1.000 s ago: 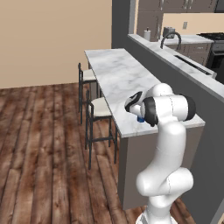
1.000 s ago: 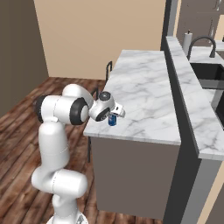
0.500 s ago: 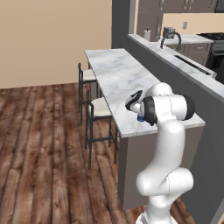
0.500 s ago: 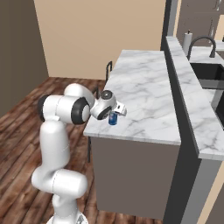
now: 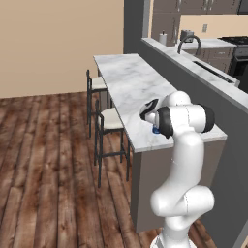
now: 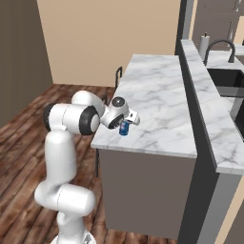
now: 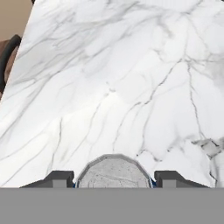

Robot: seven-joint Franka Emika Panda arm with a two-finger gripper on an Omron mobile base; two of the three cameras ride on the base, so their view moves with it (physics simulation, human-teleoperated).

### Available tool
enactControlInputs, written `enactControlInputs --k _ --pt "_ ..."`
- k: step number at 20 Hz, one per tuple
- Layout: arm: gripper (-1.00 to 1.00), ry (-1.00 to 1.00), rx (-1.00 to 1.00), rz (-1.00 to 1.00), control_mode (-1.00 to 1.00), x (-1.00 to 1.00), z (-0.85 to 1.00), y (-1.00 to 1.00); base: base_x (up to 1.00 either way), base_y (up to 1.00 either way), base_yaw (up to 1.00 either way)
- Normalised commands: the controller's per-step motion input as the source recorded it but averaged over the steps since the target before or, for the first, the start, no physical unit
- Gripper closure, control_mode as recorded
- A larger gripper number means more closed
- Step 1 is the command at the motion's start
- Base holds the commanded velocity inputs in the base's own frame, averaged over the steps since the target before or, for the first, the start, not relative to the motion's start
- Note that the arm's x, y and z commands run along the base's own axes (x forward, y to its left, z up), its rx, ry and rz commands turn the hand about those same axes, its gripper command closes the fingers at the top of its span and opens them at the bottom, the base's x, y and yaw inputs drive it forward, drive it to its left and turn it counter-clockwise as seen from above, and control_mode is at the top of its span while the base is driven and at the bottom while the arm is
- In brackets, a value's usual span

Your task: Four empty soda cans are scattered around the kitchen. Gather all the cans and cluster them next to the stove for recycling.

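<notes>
Tool (image 7: 113, 178) is pointing down at the table (image 7: 131, 78), its two dark fingertips (image 7: 56, 178) sitting one on each side of a soda can (image 7: 113, 171). Jaws are standing about a can's width apart and closing against the can's sides; the can is being gripped, its base at or just above the marble.

In the right base view the tool (image 6: 125, 125) is hanging over the near left part of the table (image 6: 157, 95), with the soda can (image 6: 124, 128) showing beneath the white hand. In the left base view the tool (image 5: 155, 127) is mostly hidden behind the arm's dark elbow joint; a sliver of the soda can (image 5: 156, 130) is peeking out below it, near the table's (image 5: 131, 82) front edge.

Can appearance: short cylinder, blue side wall in both base views, silvery grey top with a faint raised rim in the hand view. Standing upright. No label or writing is legible at this size.

Containers: a sink basin (image 6: 228, 82) is lying beyond the raised grey ledge (image 6: 200, 90), with a dark curved faucet (image 6: 220, 47) over it; I cannot tell whether it is holding anything.

Two stools (image 5: 110, 127) with pale seats are standing tucked against the table's left side on the wood plank floor (image 5: 43, 160). A corner of the stove (image 5: 238, 48) is showing at far right, well apart from the can.
</notes>
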Motion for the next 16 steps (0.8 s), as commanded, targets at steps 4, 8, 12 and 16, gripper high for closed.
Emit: enactControlInputs --k 4,8,12,16 --pt "1.0 0.0 0.0 0.0 -1.0 0.01 0.0 -0.14 0.0 0.0 0.0" --pt "1.0 -0.01 0.0 0.0 -1.0 0.0 0.0 -0.12 0.0 0.0 0.0" --pt "1.0 -0.08 0.0 0.0 -1.0 -0.12 0.26 -0.03 0.0 0.0 0.0" --pt "1.0 -0.13 0.0 0.0 -1.0 -0.3 0.5 -0.01 0.0 0.0 0.0"
